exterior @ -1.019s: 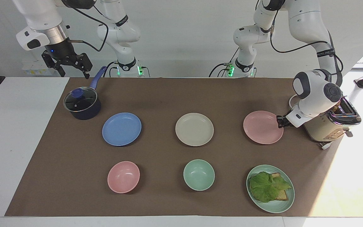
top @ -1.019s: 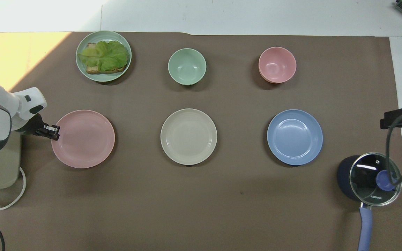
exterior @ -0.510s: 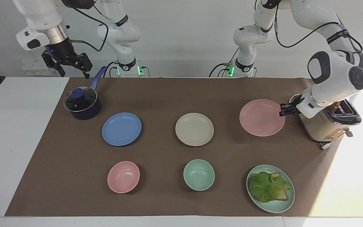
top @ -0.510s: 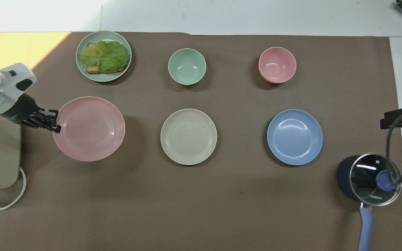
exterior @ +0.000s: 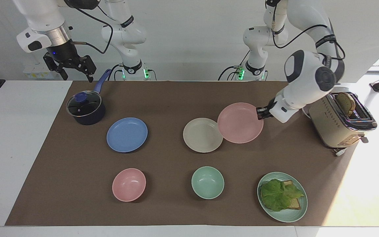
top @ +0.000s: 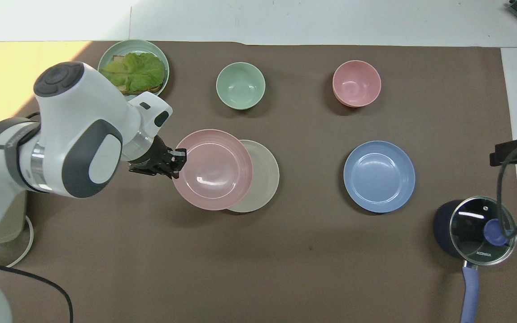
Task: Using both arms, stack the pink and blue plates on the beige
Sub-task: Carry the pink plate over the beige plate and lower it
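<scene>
My left gripper (exterior: 261, 113) (top: 178, 158) is shut on the rim of the pink plate (exterior: 240, 122) (top: 212, 169) and holds it level in the air. The plate hangs partly over the beige plate (exterior: 201, 135) (top: 263, 177), covering the edge toward the left arm's end. The beige plate lies flat at the middle of the brown mat. The blue plate (exterior: 127, 134) (top: 378, 176) rests on the mat toward the right arm's end. My right gripper (exterior: 74, 67) waits open in the air over the table's edge by the saucepan; only its tip (top: 510, 152) shows in the overhead view.
A lidded blue saucepan (exterior: 85, 109) (top: 475, 229) stands beside the blue plate. A pink bowl (exterior: 129, 184) (top: 356, 83), a mint bowl (exterior: 207, 182) (top: 240, 85) and a mint plate with lettuce toast (exterior: 296, 214) (top: 106, 54) line the row farthest from the robots. A toaster (exterior: 341, 123) sits at the left arm's end.
My left gripper lifted the pink plate off the mat and carried it sideways toward the middle, until it overlaps the beige plate. The right arm has not moved.
</scene>
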`<state>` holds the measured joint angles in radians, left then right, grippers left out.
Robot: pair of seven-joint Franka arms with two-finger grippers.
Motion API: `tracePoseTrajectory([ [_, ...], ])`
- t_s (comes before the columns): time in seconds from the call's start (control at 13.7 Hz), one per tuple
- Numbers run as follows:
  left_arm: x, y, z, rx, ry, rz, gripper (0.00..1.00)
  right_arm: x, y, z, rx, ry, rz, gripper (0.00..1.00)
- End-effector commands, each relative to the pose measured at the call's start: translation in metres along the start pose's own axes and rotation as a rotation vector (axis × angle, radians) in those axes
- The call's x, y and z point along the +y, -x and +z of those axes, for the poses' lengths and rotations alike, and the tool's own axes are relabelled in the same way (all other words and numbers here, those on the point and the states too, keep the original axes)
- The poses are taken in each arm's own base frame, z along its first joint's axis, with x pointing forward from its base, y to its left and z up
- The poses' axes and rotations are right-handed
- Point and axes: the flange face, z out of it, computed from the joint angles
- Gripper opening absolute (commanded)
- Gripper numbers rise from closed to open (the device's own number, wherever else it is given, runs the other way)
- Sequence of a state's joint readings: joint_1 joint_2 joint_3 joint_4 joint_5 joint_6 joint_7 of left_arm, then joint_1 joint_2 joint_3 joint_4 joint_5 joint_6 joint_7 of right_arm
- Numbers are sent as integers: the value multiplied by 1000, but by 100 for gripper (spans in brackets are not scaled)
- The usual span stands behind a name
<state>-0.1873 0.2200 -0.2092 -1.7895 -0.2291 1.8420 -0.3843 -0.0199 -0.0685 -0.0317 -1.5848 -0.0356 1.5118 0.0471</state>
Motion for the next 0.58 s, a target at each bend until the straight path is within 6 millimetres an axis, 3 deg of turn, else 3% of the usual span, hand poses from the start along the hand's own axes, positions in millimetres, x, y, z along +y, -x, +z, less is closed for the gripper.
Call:
tracePoseTrajectory([
  [0.0, 2, 2, 32, 31, 23, -21, 0, 6, 1, -2, 0, 6, -18, 100],
  [0.15, 3, 3, 51, 66, 29, -24, 0, 6, 1, -2, -2, 6, -18, 100],
  [0.29, 8, 4, 51, 73, 31, -17, 0, 6, 1, -2, -2, 6, -18, 100],
  [0.44, 18, 9, 52, 75, 28, -2, 71, 6, 1, -2, -2, 6, -18, 100],
  [0.51, 19, 11, 52, 65, 24, -10, 82, 5, 0, -1, -2, 6, -20, 100],
])
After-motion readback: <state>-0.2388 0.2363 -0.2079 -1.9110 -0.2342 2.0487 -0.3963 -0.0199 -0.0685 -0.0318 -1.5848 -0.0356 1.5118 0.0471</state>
